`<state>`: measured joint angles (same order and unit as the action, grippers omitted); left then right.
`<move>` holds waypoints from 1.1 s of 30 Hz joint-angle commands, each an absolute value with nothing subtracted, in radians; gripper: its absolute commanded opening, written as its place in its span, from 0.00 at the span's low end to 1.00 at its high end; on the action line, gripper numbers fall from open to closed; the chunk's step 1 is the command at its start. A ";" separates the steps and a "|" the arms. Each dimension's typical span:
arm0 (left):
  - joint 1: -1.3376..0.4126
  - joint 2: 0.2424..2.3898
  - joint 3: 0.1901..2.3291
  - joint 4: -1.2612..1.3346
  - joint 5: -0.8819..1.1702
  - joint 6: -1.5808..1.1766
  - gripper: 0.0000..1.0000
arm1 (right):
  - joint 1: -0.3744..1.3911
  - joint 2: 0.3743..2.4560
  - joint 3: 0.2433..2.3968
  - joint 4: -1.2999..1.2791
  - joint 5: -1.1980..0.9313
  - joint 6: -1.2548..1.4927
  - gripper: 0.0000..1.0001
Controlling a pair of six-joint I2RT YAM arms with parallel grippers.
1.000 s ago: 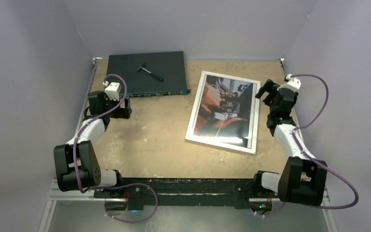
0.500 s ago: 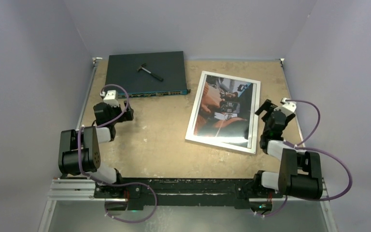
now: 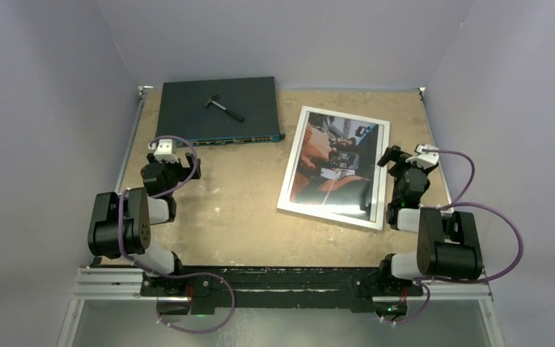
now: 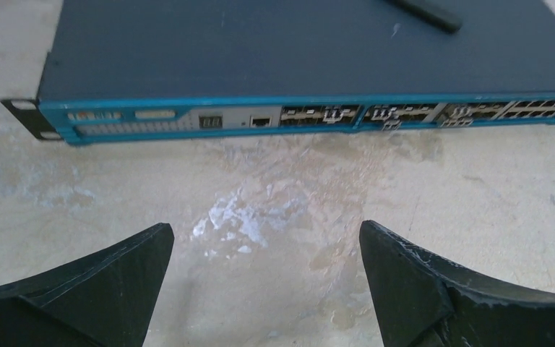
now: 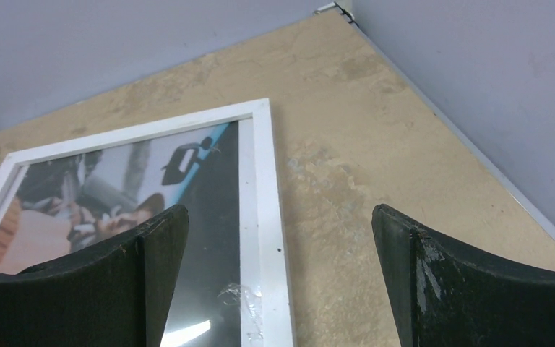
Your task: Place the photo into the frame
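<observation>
Hovering with nothing held, my right gripper (image 5: pixel 278 217) had its jaws wide apart. My left gripper (image 4: pixel 265 228) was the same, apart and empty.

The frame (image 5: pixel 260 166) lay flat on the table (image 3: pixel 224 210), face up. One long white rail ran between and ahead of my right fingers, and the rest spread off to that gripper's left. The photo (image 3: pixel 336 163) sat inside the rails, image up, so by my read it looked already seated. Glare ran across the face; I couldn't tell glazing from plain gloss.

Handling guess: the frame was light, stiff and thin-railed, and it lay flush, so there was no gap to get a finger under. The face looked slick and easy to smudge or scratch. I'd take it by the outer edge of that near long rail, never by the face. The print alone would be thin and floppy, so pinch only its white border.

Containers: the frame held the photo and nothing else. Ahead of my left gripper, apart from it, stood a dark flat box (image 4: pixel 296 58) with ports along its front. A small hammer-like tool (image 3: pixel 224 106) lay on its top.
</observation>
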<state>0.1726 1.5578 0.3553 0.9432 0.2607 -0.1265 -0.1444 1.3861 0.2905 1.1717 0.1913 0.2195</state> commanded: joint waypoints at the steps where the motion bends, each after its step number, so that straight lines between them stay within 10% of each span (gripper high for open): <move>1: 0.140 1.605 0.273 1.255 0.289 -0.093 1.00 | -0.112 1.425 0.240 1.442 0.170 0.187 0.99; 9: -0.025 1.647 0.264 1.255 0.094 0.039 1.00 | 0.092 1.583 0.153 1.790 0.148 -0.068 0.99; 13: -0.022 1.646 0.262 1.260 0.091 0.034 1.00 | 0.047 1.574 0.291 1.483 0.139 0.014 0.99; 33: -0.021 1.656 0.275 1.260 0.093 0.029 1.00 | 0.032 1.563 0.278 1.517 0.133 0.011 0.99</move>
<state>-0.0246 1.6531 0.2501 1.2308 0.0967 0.0208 0.0315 1.5780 0.2745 1.4578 0.1379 0.0257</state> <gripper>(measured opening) 0.996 0.987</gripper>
